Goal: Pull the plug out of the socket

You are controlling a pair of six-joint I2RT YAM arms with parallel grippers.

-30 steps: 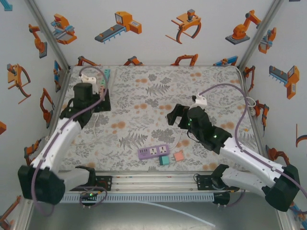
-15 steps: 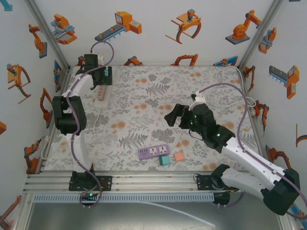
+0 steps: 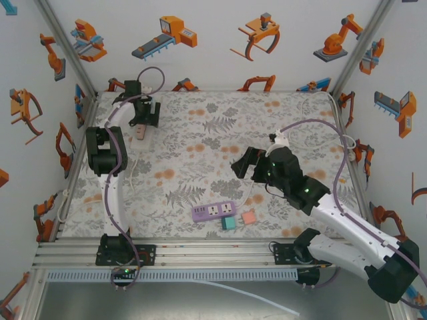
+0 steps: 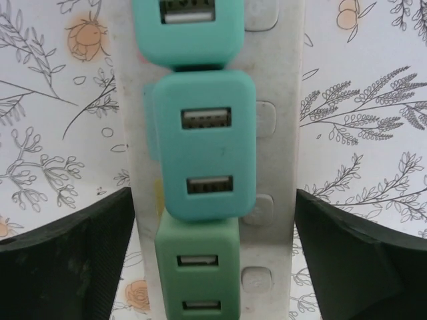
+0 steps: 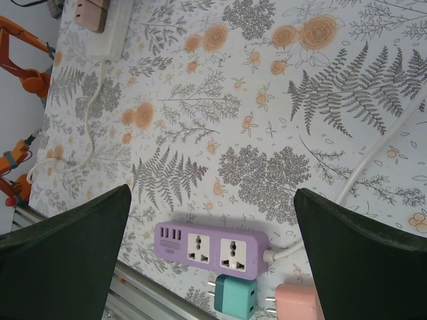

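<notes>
My left tool [image 4: 213,257] hangs wide open astride the white socket strip [image 4: 275,153] at the far left of the tabletop [image 3: 220,143]. I'd centre on the middle teal plug [image 4: 205,145], close across it, and pull straight up.

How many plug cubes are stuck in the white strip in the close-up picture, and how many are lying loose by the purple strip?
Square USB plug cubes plugged into the white plastic power strip: 3 (teal top cube, teal middle cube, green bottom cube)
Loose plug cubes beside the purple power strip: 2 (teal cube, pink cube)
Total: 5
</notes>
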